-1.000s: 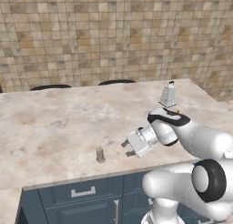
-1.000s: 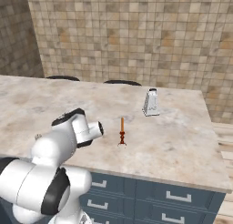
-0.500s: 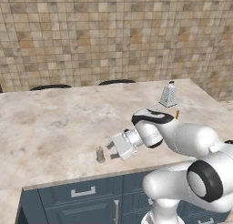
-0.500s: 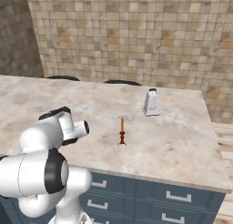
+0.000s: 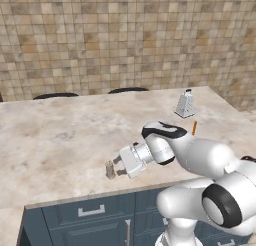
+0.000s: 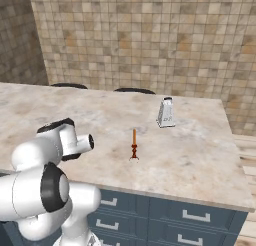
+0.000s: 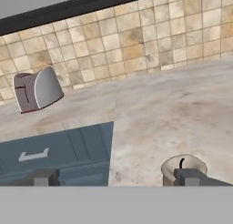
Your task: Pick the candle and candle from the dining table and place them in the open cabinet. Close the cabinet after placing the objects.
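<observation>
The stubby grey-beige candle stands near the front edge of the dining table. My gripper is low over the table just right of it, open, with nothing held. In the hand view this candle sits right behind the right fingertip, not centred between the jaws of the gripper. The slender dark red candle stands upright further right on the table, and its top shows past my arm. The cabinet is in view.
A grey metal grater stands behind the red candle. Dark blue drawers run under the table's front edge. A silver toaster sits on a far counter by the tiled wall.
The arm has swung left and down across the table, bringing the open gripper up to the stubby candle. Both candles and the grater stay put.
</observation>
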You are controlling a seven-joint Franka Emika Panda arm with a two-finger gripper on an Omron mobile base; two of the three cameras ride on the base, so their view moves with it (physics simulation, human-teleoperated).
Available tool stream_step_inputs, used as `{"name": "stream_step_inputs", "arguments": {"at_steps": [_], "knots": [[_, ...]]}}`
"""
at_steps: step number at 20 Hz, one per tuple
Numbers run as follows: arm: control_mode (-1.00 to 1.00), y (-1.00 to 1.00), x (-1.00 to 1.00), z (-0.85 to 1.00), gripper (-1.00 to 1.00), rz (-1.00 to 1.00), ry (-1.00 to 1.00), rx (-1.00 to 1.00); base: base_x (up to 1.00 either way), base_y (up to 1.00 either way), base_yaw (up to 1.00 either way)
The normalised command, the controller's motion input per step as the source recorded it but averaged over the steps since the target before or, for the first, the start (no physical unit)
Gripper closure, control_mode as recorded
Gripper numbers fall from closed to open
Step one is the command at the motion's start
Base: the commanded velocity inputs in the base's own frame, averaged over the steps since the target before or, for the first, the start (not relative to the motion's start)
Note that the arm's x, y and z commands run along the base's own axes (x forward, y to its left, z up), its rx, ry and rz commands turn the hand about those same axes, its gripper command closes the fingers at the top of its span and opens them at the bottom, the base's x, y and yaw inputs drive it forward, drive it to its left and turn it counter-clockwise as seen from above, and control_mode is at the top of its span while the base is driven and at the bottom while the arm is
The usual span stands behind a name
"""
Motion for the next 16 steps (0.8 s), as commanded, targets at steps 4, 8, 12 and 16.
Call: {"name": "stream_step_inputs", "arguments": {"at_steps": [4,8,12,16], "knots": [[-1.00,0.00,0.00,0.00,-1.00,0.00,-0.03,0.03,0.00,0.00,0.00],[-1.00,0.00,0.00,0.00,-1.00,-0.04,-0.04,0.01,0.00,0.00,0.00],[-1.00,0.00,0.00,-0.06,-1.00,-0.10,-0.05,0.00,0.00,0.00,0.00],[-1.00,0.00,0.00,-0.07,-1.00,-0.14,-0.02,0.00,0.00,0.00,0.00]]}}
